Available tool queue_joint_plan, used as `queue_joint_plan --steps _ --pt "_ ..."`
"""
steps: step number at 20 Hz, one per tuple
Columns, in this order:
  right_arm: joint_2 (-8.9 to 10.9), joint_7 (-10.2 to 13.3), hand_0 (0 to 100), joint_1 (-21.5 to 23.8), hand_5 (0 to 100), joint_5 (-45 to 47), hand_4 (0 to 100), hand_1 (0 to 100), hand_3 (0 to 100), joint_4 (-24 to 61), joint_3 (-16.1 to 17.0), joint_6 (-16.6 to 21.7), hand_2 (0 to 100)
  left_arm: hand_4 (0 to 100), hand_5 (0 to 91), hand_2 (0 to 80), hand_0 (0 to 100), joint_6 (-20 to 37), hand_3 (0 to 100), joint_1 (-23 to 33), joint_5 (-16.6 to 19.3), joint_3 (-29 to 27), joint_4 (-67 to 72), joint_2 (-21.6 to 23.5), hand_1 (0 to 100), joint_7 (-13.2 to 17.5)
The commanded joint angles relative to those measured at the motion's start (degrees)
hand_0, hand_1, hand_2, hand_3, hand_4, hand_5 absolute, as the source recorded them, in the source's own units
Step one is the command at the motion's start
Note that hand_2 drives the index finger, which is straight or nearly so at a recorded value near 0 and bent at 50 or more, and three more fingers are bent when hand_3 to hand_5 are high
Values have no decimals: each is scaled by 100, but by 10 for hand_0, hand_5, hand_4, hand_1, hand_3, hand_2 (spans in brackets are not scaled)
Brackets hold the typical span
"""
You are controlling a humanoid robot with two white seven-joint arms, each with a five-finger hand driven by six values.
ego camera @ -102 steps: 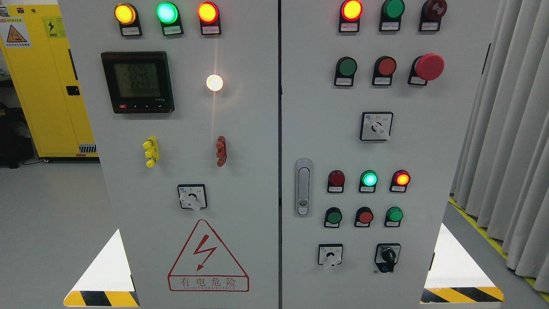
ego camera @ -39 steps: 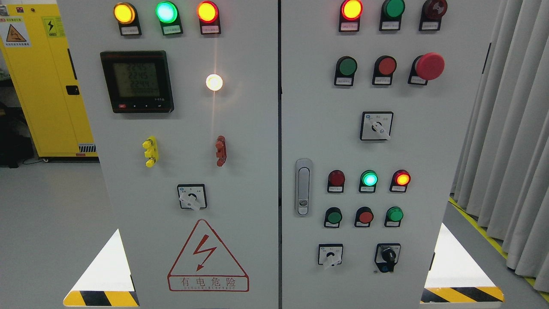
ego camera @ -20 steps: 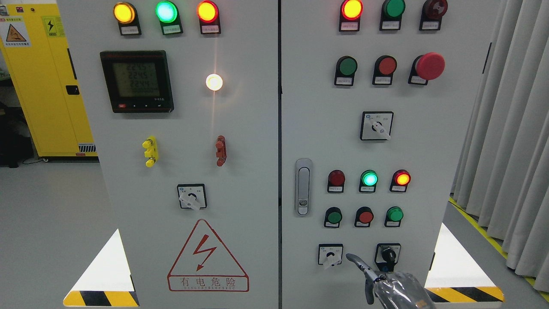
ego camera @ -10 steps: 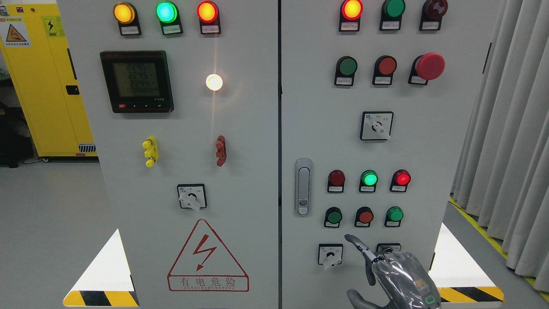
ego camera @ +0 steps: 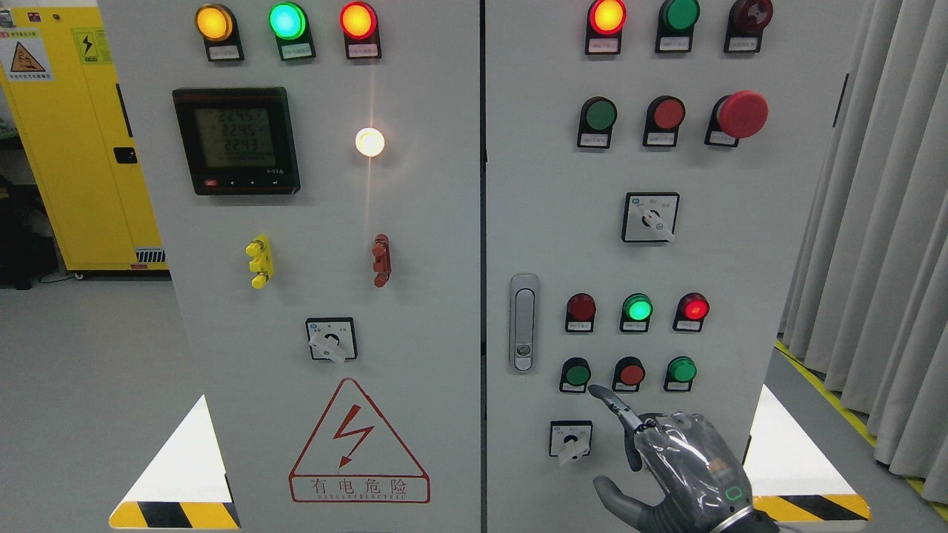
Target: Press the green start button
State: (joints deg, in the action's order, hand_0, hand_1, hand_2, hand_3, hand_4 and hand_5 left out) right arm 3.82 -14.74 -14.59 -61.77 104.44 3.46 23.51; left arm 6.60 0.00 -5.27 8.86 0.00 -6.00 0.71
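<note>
On the right cabinet door (ego camera: 726, 244), the lower button row holds a dark green button (ego camera: 576, 374), a red button (ego camera: 631, 374) and a brighter green button (ego camera: 681, 369). My right hand (ego camera: 666, 459), grey and wrapped in clear film, rises from the bottom right. Its index finger (ego camera: 615, 407) points up and left while the other fingers are curled and the thumb sticks out below. The fingertip lies just below and right of the dark green button, between it and the red one; contact cannot be told. The hand holds nothing. The left hand is not visible.
A rotary switch (ego camera: 570, 440) sits just left of the hand; the hand hides the key switch to its right. Indicator lamps (ego camera: 638, 307) glow above the button row. A door latch (ego camera: 523, 323), upper buttons (ego camera: 600, 115) and a red mushroom stop (ego camera: 742, 114) are also on this door. Curtains (ego camera: 881, 222) hang right.
The right hand came in from the bottom edge and climbed up and left. Its index fingertip went from beside the lower rotary switch to just under the dark green button.
</note>
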Motion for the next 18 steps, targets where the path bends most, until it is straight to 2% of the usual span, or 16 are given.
queue_joint_plan --steps 1,18 --pt "5 -3 393 -115 960 -11 821 723 843 -179 -109 -4 0 0 0 0 120 -1 0 -176 0 1 -150 -7 556 -1" --pt "5 6 406 -326 958 -11 815 719 843 -486 -118 -40 0 0 0 0 120 -1 0 -185 0 1 -150 -7 556 -1"
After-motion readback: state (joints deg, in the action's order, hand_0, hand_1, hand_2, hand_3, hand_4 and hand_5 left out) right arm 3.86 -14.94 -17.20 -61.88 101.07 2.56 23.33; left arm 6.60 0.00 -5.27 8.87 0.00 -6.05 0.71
